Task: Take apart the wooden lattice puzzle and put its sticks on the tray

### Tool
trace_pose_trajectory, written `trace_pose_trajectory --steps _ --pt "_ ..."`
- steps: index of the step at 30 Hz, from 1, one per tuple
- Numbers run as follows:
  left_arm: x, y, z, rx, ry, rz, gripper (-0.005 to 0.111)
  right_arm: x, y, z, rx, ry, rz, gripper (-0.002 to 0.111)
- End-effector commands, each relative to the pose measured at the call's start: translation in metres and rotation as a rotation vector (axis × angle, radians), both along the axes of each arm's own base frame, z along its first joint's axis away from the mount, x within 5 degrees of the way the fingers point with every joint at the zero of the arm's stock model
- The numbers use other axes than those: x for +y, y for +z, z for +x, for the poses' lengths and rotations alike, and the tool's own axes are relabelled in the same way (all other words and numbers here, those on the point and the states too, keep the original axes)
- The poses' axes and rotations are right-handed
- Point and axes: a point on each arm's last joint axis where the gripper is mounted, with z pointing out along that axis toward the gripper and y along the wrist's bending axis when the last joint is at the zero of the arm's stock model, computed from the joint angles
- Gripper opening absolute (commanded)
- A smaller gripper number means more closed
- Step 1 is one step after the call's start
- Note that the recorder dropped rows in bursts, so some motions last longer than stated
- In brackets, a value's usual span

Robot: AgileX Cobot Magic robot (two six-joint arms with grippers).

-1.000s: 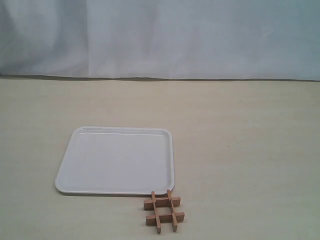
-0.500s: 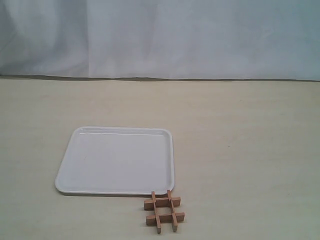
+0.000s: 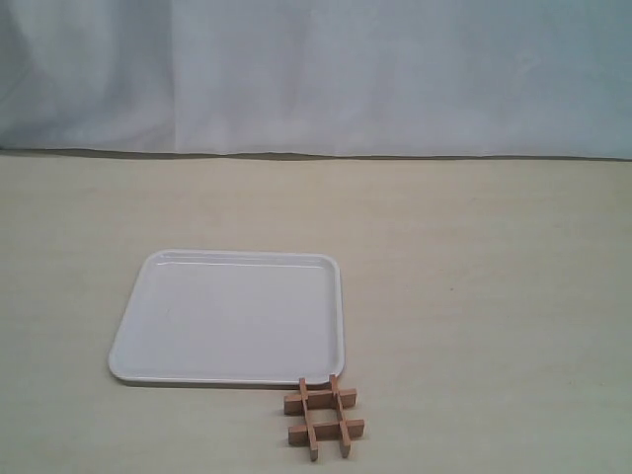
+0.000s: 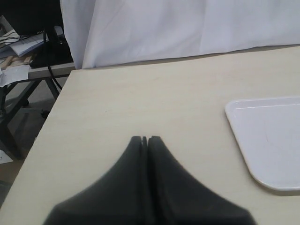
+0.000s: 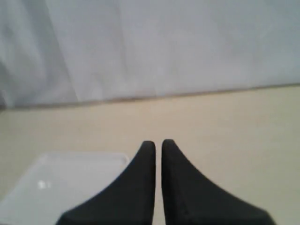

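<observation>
The wooden lattice puzzle lies assembled as a hash-shaped grid on the table, touching the near right corner of the white tray. Nothing lies on the tray. Neither gripper shows in the exterior view. In the left wrist view my left gripper is shut with nothing in it, above bare table, and a corner of the tray lies off to one side. My right gripper has its fingers almost together, only a thin slit between them, holding nothing; part of the tray shows beyond it. The puzzle is out of both wrist views.
A white cloth backdrop hangs along the far edge of the beige table. In the left wrist view the table's side edge shows, with a cluttered desk and cables beyond it.
</observation>
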Motion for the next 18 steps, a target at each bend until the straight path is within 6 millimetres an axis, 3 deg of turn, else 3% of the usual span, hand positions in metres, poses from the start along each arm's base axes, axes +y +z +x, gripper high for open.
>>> trace_pose_trajectory --steps 1,10,18 --pt "0.0 0.0 0.0 -0.006 0.001 -0.014 0.0 0.004 -0.001 0.025 0.371 0.116 -0.135 0.005" --pt "0.0 0.0 0.0 -0.006 0.001 -0.014 0.0 0.019 -0.035 0.062 0.681 0.243 -0.078 0.005" --pt "0.0 0.0 0.0 -0.006 0.001 -0.014 0.0 0.066 -0.063 0.08 0.79 0.328 -0.178 0.005"
